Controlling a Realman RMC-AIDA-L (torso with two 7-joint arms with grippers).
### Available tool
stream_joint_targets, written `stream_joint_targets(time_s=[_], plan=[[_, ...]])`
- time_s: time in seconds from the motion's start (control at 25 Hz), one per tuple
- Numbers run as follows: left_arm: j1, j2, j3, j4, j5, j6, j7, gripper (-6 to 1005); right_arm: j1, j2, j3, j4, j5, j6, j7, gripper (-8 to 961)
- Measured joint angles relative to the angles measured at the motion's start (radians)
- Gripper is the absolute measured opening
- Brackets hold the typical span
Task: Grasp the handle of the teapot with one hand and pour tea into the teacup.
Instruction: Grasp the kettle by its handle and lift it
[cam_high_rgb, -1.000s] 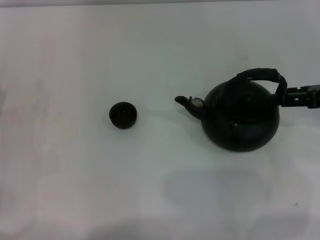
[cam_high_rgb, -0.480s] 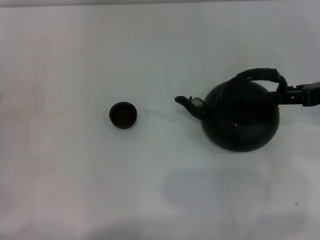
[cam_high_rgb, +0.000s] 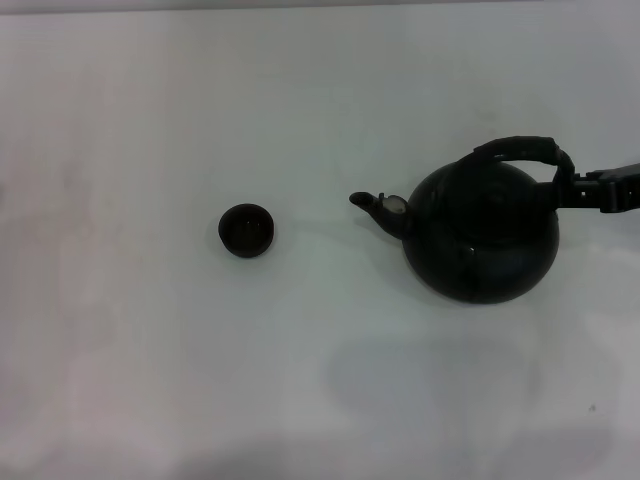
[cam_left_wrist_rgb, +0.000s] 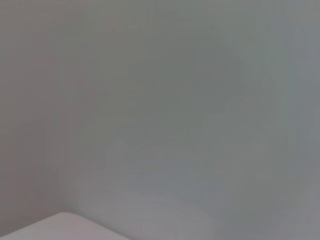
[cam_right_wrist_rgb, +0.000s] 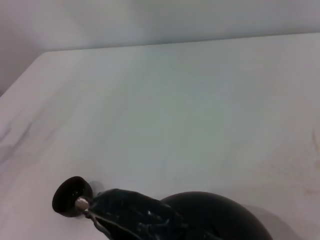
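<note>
The black teapot (cam_high_rgb: 482, 238) stands right of centre in the head view, its shadow lying right beside it on the table. Its spout (cam_high_rgb: 376, 205) points left toward the teacup (cam_high_rgb: 246, 230), a small dark bowl standing on the table well clear of the spout. My right gripper (cam_high_rgb: 569, 192) reaches in from the right edge and is closing on the right end of the ribbed handle (cam_high_rgb: 522, 150). The right wrist view looks along the handle (cam_right_wrist_rgb: 135, 215) and over the teapot body (cam_right_wrist_rgb: 220, 217) to the teacup (cam_right_wrist_rgb: 72, 196). The left gripper is out of view.
A white table (cam_high_rgb: 300, 380) fills the head view, with its far edge against a pale wall at the top. The left wrist view shows only a pale surface and a white corner (cam_left_wrist_rgb: 60, 227).
The teapot and teacup hold almost the same place. The visible part of my right arm has shifted slightly upward and to the left at the frame edge.
</note>
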Motion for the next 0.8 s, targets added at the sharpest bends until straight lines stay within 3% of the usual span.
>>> stream_joint_targets(time_s=[0.36,0.48,0.68,0.8], plan=[[0.003,0.0,0.0,0.001,0.0,0.0,0.0,861,-0.002,-0.003,-0.025,0.003,0.002,0.02,-0.016,450],[0.004,0.0,0.0,0.003,0.0,0.0,0.0,861,-0.004,-0.004,-0.028,0.001,0.002,0.02,-0.021,328],[0.004,0.0,0.0,0.003,0.0,0.0,0.0,861,0.0,-0.004,-0.028,0.005,0.002,0.022,-0.018,233],[0.004,0.0,0.0,0.003,0.0,0.0,0.0,861,0.001,-0.004,-0.027,0.006,0.001,0.024,-0.015,233]])
